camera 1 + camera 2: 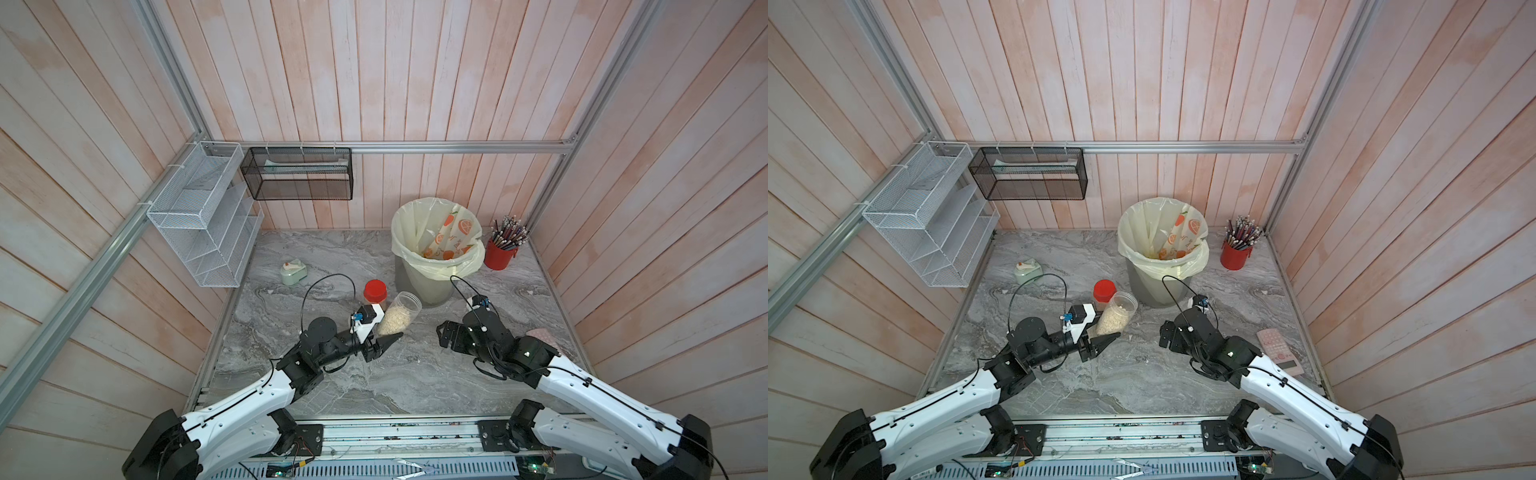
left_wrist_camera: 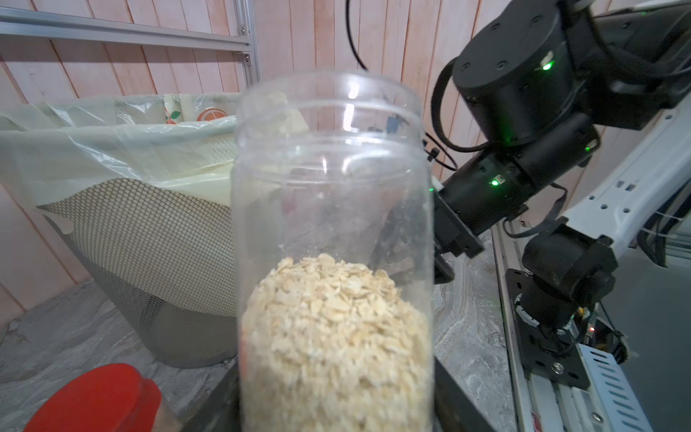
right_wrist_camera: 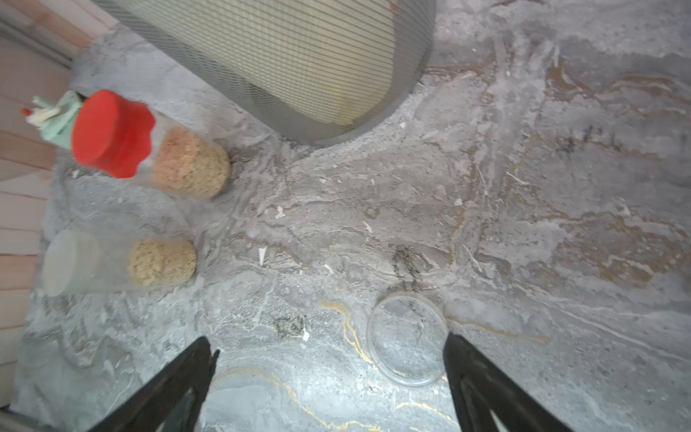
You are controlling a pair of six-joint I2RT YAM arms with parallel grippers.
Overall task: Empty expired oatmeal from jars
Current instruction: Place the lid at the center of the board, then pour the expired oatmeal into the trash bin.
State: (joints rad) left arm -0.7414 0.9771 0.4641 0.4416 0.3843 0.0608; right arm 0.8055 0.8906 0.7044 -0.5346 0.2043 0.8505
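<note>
Left wrist view puts the open jar (image 2: 332, 209) squarely in front of you, lidless, with the oatmeal (image 2: 336, 336) filling roughly its lower half. The left gripper (image 1: 386, 334) is clamped around the jar's lower body, a dark finger on either side. Your coming pour turns on where the bin (image 1: 419, 286) sits from that mouth. In both top views it stands just beyond the jar, farther from the robot and toward its right. The jar's long axis runs from the gripped base up toward the bin, and seems to lean that way. Your left arm carries the load, so I judge it must rise over the bag-lined rim before it tips, or flakes will land on the table (image 1: 332, 374). Your right gripper (image 3: 327, 338) is spread wide and holds nothing. The clear lid (image 3: 407, 338) lies flat on the table beneath it, close by one finger. The red-lidded jar (image 1: 375, 291) stands capped just beside the left wrist and near the bin, so mind it on the swing.
</note>
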